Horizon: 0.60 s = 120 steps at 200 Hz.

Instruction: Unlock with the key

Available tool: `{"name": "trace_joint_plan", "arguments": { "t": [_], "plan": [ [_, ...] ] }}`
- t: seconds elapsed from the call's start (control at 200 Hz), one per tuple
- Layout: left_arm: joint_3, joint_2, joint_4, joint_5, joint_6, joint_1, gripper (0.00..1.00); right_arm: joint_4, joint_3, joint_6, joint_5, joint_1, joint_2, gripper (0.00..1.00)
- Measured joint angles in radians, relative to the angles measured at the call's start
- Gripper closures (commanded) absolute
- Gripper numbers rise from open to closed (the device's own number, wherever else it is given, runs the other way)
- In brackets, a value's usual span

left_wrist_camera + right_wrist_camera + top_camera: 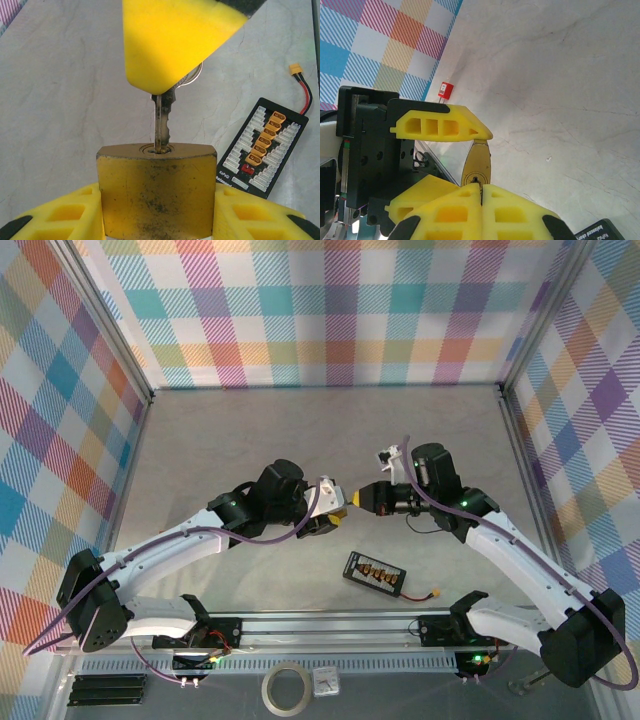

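Left wrist view: left jaws clamp the padlock (157,195) steady, keyhole facing up, so right jaws, pinched on the inserted key (163,122), can turn it.

The left arm (170,545) and the right arm (520,560) rise from the bottom corners of the top view, elbows bent, and meet nose to nose at mid-frame. The left claw (336,504), partly spread, clamps the padlock (157,195). The right claw (360,498) pinches the key (162,125).
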Motion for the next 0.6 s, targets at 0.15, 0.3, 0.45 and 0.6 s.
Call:
{"name": "trace_joint_plan", "arguments": {
  "t": [0.15,0.3,0.45,0.6],
  "plan": [
    [0.0,0.0,-0.003,-0.001,0.003,0.0,1.0,-0.01,0.002,-0.001,0.004,0.0,0.0,1.0],
    [-0.006,-0.001,0.001,0.0,0.012,0.0,1.0,-0.025,0.008,-0.002,0.012,0.004,0.0,1.0],
    [-0.011,-0.002,-0.005,-0.005,0.021,-0.01,1.0,-0.081,0.025,0.006,0.045,-0.006,0.0,1.0],
    [-0.014,-0.004,-0.035,-0.035,0.035,-0.015,1.0,-0.164,0.036,0.027,0.094,-0.097,-0.005,1.0]
  ]
}}
